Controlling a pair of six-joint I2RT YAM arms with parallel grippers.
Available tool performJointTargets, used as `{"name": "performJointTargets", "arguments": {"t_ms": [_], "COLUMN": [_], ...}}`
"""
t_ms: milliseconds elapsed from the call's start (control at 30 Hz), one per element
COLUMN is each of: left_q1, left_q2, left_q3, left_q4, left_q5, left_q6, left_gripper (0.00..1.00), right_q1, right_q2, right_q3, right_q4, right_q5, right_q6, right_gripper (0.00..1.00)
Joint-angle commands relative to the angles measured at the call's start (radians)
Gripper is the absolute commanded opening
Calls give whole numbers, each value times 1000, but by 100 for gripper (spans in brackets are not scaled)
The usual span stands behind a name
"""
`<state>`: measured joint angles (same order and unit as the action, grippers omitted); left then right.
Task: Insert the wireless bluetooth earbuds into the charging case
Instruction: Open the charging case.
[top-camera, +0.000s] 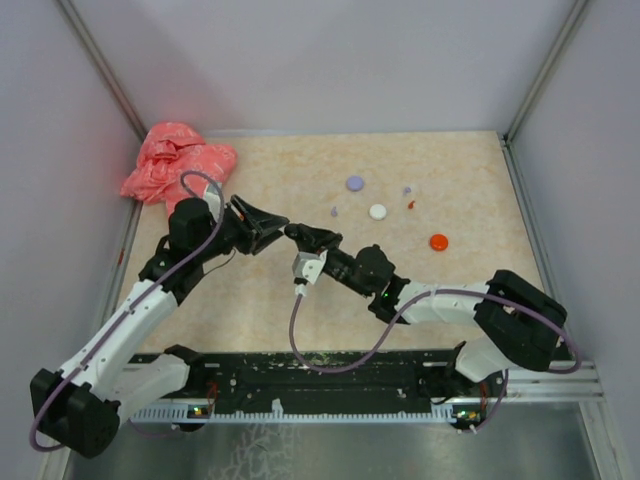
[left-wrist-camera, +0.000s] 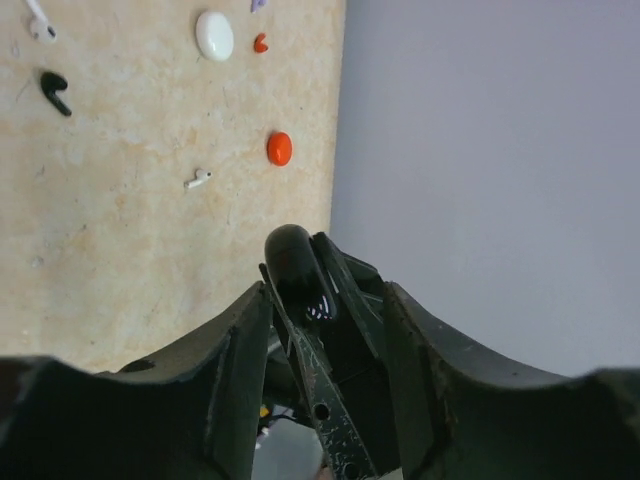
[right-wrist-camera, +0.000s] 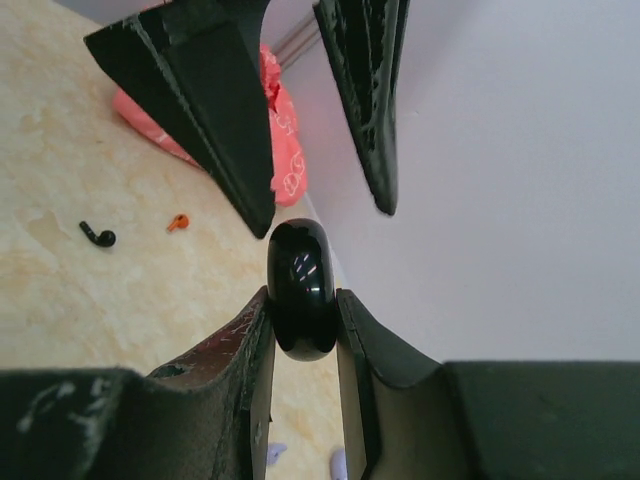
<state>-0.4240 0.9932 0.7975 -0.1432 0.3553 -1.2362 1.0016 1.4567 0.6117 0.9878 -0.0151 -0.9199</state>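
Black charging case (right-wrist-camera: 300, 285) clamped edgewise in my right fingers (right-wrist-camera: 302, 300), mid-frame.
My left fingers (right-wrist-camera: 323, 212) gape just above it, holding nothing; black earbud (right-wrist-camera: 97, 235) and orange earbud (right-wrist-camera: 178, 221) lie on the table (right-wrist-camera: 60, 300) at left.

Bag (top-camera: 178, 160) far left on table (top-camera: 250, 300), 3 discs (top-camera: 377, 211) right, case (right-wrist-camera: 300, 270) in right tool (right-wrist-camera: 302, 297)

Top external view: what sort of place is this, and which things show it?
Probably a robotics test cell: plain grey panel walls enclose a beige table, the left arm and right arm are bolted to a rail at its near edge, and small coloured discs lie set out.
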Motion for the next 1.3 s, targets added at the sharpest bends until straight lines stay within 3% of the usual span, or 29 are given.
{"name": "performJointTargets", "arguments": {"t_ms": [0, 200, 367, 567, 800, 1267], "left_q1": [-3, -4, -3, -3, -3, -4], "left_q2": [-84, -158, -168, -121, -77, -27], "left_q3": [-25, -78, -68, -16, -5, -17], "left_q4": [144, 304, 293, 244, 268, 347], "left_q5": [-41, 36, 117, 334, 497, 571], "left_q6": [232, 600, 868, 1099, 1182, 1156], "left_gripper": [58, 73, 79, 84, 84, 76], "right_q1": [-3, -69, -156, -245, -292, -292], "right_q2": [-82, -157, -226, -282, -298, -242], "right_q3": [45, 68, 97, 124, 139, 168], "right_q4": [-81, -222, -333, -392, -386, -302], "right_q5": [-30, -159, -327, -519, -667, -787], "right_q6": [153, 366, 574, 789, 948, 1083], "right_gripper": [0, 0, 0, 0, 0, 0]}}
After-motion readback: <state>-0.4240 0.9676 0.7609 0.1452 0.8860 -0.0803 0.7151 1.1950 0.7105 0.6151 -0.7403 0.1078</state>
